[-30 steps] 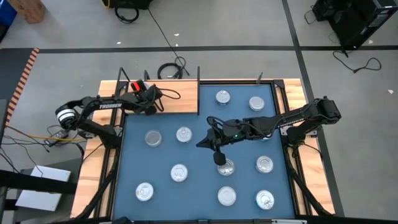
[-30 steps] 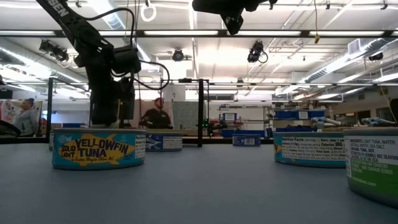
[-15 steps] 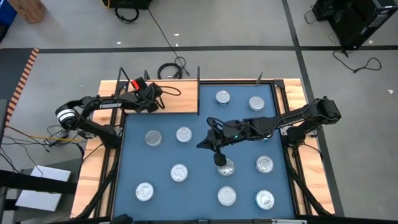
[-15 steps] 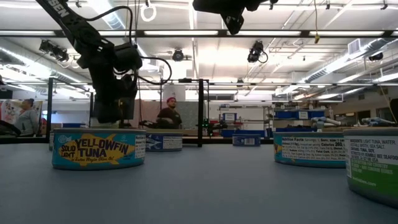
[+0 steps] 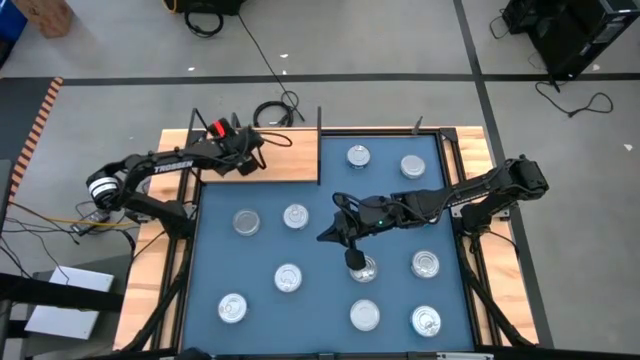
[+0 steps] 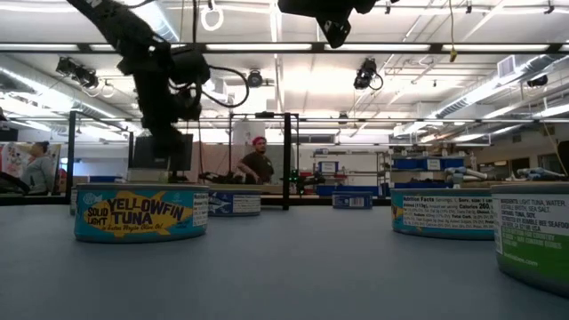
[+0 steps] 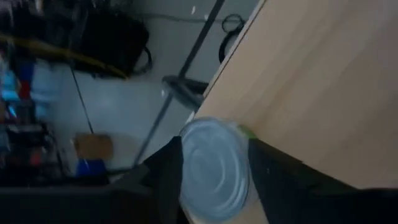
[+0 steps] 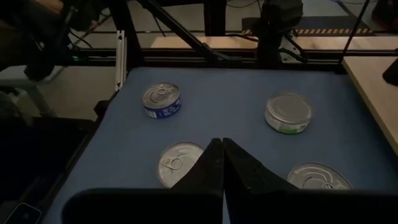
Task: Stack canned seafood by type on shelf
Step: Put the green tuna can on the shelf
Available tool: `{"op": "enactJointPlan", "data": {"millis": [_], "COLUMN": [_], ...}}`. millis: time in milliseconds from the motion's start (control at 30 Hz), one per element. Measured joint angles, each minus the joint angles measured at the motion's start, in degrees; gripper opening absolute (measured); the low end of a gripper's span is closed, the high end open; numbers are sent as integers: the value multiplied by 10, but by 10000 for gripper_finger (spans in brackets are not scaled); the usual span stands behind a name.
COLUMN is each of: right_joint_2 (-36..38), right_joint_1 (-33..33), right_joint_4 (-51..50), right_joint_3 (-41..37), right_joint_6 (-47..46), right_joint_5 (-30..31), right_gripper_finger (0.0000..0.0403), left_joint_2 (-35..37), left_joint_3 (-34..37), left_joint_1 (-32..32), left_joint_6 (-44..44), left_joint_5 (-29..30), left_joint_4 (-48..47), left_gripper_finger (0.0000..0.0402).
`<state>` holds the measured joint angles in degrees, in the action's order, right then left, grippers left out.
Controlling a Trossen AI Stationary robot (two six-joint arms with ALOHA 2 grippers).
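Ten tins showed loose on the blue mat (image 5: 320,300) in the high view, while the left gripper (image 5: 246,154) hung over the shelf (image 5: 285,160), the wooden board at the mat's far left corner. The right gripper (image 5: 352,252) hovered mid-mat over bare mat beside one tin (image 5: 363,268), making the right arm much the nearer to the loose cans.

In the low view, a yellowfin tuna tin (image 6: 141,213) stood near on the mat, with the left arm raised behind it and the right gripper (image 6: 334,32) high overhead. A person stood in the room beyond.

The left wrist view showed a silver can (image 7: 214,169) between that arm's dark fingers (image 7: 163,180), lying flat, lid up, at the shelf's edge. The jaws stood apart above it, not gripping it. The can lay straight ahead between the fingers, so I judge the coming move turns on closing there.

In the right wrist view, the fingers (image 8: 219,163) met tip to tip, holding nothing, with a pull-tab tin (image 8: 178,163) close by and three more tins spread beyond.
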<state>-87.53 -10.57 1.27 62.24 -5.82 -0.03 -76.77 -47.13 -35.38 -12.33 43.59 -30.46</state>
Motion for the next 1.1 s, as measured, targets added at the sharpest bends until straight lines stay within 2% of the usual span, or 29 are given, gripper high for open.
{"op": "enactJointPlan", "data": {"millis": [100, 200, 267, 400, 500, 700, 833, 1100], "right_joint_2": [0, 0, 0, 0, 0, 0, 0, 0], "right_joint_1": [0, -1, -3, -4, -3, -3, -6, -17], "right_joint_4": [-1, -2, -4, -13, -13, -14, -14, -17], "right_joint_3": [0, 0, 0, 0, 0, 0, 0, 0], "right_joint_6": [0, 1, 4, 7, 10, 10, 10, 10], "right_joint_5": [0, 0, 0, 0, 3, 5, 6, 6], "right_gripper_finger": [5, 5, 5, 5, 5, 5, 5, 5], "left_joint_2": [0, 1, 0, -11, -26, -61, -86, -115], "left_joint_3": [-35, -50, -51, -51, -51, -51, -51, -53], "left_joint_1": [-20, -47, -67, -109, -125, -131, -134, -138], "left_joint_6": [53, 72, 81, 79, 79, 68, 63, 52], "left_joint_5": [-14, -45, -59, -101, -109, -110, -133, -124], "left_joint_4": [-55, -69, -69, -70, -69, -43, -15, 25], "left_gripper_finger": [117, 41, 12, 9, 4, 3, 3, 2]}}
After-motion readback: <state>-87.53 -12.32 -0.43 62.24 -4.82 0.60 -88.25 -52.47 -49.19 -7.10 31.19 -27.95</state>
